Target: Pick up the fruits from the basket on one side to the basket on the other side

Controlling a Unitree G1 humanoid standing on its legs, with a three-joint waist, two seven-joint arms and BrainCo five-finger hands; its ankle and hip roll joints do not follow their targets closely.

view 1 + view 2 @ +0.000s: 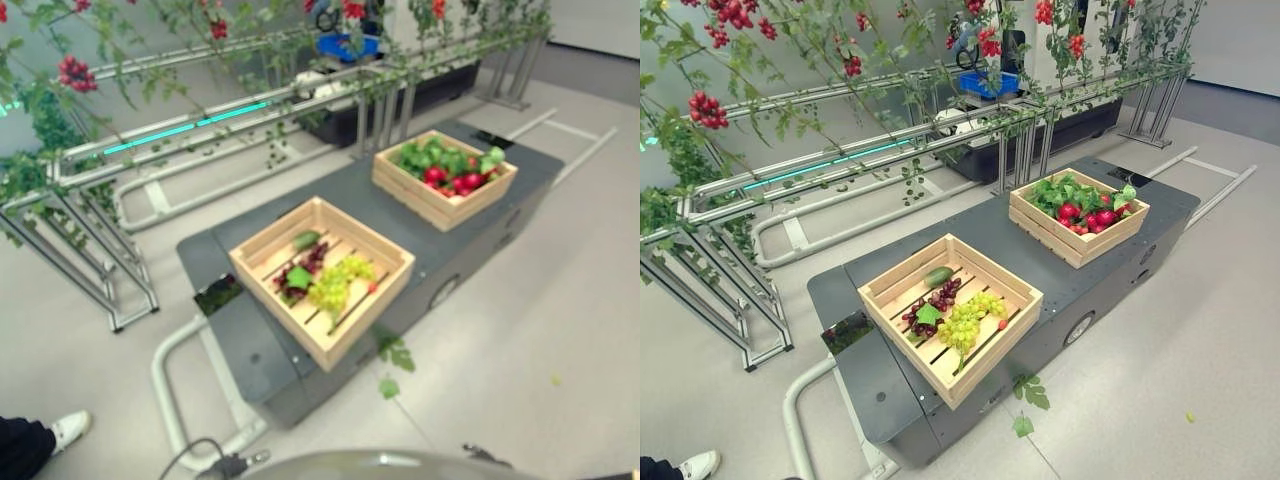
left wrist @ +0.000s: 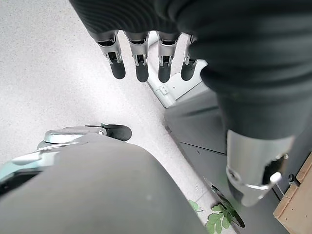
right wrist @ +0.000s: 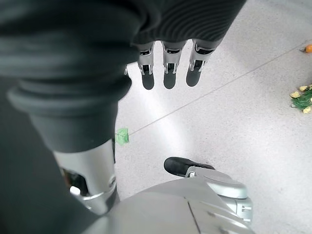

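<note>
**Both hands empty, fruit spread over two crates**

The left hand (image 2: 146, 58) hangs with its fingers (image 2: 141, 68) straight and slightly apart, the thumb standing off to one side, nothing between them; past the fingertips there is only pale floor and the edge of the dark platform (image 2: 204, 146). The right hand (image 3: 170, 63) is the same: fingers (image 3: 169, 73) straight, relaxed, holding nothing, with bare floor beyond them. Neither hand is near any fruit.

Outward from there, the dark platform carries two wooden slatted crates set well apart. The near crate (image 1: 890, 285) holds a green grape bunch (image 1: 968, 322), a dark purple grape bunch (image 1: 930, 305) beside it with a green leaf on top, and an oblong green fruit (image 1: 938, 276) towards the far corner. The far crate (image 1: 1040, 222) is fuller, with red fruits (image 1: 1085, 215) nested among green leafy pieces (image 1: 1065, 190).

As a judgement, the transfer looks either unstarted or between picks: fruit lies in both crates, and I cannot tell which one is the source. Whichever it is, several pieces remain to carry, and a hand must first be raised and brought over a crate.

A person's white shoe (image 1: 70, 428) shows on the floor to the robot's left.
</note>
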